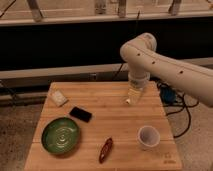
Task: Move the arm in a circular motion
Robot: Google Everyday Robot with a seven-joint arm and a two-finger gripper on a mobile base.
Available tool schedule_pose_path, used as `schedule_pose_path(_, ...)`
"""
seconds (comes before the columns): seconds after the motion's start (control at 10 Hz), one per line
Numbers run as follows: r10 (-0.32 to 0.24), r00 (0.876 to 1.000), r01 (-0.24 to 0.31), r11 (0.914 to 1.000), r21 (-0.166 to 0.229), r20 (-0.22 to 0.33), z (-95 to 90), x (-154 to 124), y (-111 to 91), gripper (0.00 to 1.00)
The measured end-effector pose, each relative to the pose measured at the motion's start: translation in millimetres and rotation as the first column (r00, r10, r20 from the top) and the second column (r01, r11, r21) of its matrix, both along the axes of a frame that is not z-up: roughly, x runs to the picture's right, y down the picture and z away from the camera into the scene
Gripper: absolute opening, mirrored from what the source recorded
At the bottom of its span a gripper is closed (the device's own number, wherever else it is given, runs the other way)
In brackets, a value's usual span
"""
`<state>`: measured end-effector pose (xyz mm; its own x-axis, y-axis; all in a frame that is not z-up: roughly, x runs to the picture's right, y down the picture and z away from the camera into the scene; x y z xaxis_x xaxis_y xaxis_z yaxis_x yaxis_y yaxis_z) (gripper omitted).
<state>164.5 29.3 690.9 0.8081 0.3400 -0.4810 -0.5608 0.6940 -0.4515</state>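
Here, cream-white arm (165, 65) reaching over the wooden table (105, 107), gripper (133, 95) hanging above its far side, grip unclear, green plate (60, 135), white cup (148, 136), black phone (80, 114) below

The arm (165, 65) is cream-white, made of thick rounded tubes with small dark dots and bulbous joints. Its gripper (133, 96) at the tip is translucent yellowish.

The arm (170, 65) reaches in from the right, its thick cream segments bending at a bulbous elbow and turning straight down. The gripper (132, 96) hangs at its yellowish tip, above the worktop's (115, 125) far edge.
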Motion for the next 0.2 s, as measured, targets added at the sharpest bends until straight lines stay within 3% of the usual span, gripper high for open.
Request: schedule_pose_path(0.2, -0.013, 0.999, 0.013, 0.9999, 0.005, 0.034, 4.7, -19.4, -4.4, 0.8)
